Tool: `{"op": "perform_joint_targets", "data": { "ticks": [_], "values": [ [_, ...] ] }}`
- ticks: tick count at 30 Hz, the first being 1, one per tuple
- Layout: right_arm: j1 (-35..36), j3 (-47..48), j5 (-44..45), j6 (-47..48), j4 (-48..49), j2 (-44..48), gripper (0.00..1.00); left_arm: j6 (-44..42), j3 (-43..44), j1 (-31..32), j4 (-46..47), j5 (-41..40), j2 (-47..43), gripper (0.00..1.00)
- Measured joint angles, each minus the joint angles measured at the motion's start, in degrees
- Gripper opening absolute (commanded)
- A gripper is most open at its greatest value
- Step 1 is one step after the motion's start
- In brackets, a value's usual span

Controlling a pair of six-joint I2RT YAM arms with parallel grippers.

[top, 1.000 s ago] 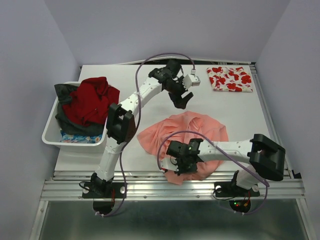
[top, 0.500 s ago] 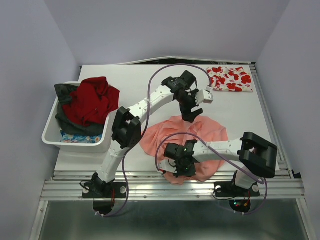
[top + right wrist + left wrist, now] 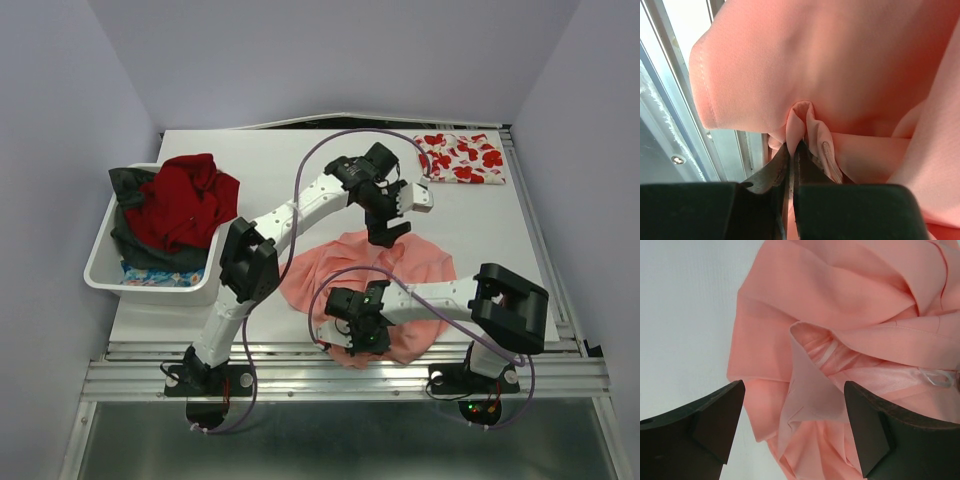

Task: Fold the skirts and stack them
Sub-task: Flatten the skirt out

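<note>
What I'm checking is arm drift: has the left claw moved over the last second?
Yes. The left claw shifted right, toward the floral skirt, and toward the near side, now over the pink skirt's far edge.

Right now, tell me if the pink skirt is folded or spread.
Spread, rumpled, unfolded: pink skirt lies loose, right gripper pinching its near edge, left gripper open above it.

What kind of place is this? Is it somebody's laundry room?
Probably a robot test booth, not a home: two white robot arms bolted to a metal rail, plain lilac walls boxing in a white table, and a white plastic bin of crumpled clothes.
</note>
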State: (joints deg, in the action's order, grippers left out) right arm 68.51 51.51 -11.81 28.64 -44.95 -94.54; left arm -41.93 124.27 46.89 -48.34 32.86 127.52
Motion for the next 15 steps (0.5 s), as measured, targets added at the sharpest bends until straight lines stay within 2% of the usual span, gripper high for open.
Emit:
{"op": "perform_joint_targets", "data": {
  "ticks": [8,15],
  "values": [
    [0.52,0.85,0.15,0.04,-0.70,-1.07,0.01,-0.28,0.07,1.79,0.90,0.15,-1.16,0.93],
    [1.31,1.42,0.87,0.02,-1.29,-1.60,0.01,0.22,0.07,3.04,2.29,-5.44,-1.01,0.93]
  ]
}}
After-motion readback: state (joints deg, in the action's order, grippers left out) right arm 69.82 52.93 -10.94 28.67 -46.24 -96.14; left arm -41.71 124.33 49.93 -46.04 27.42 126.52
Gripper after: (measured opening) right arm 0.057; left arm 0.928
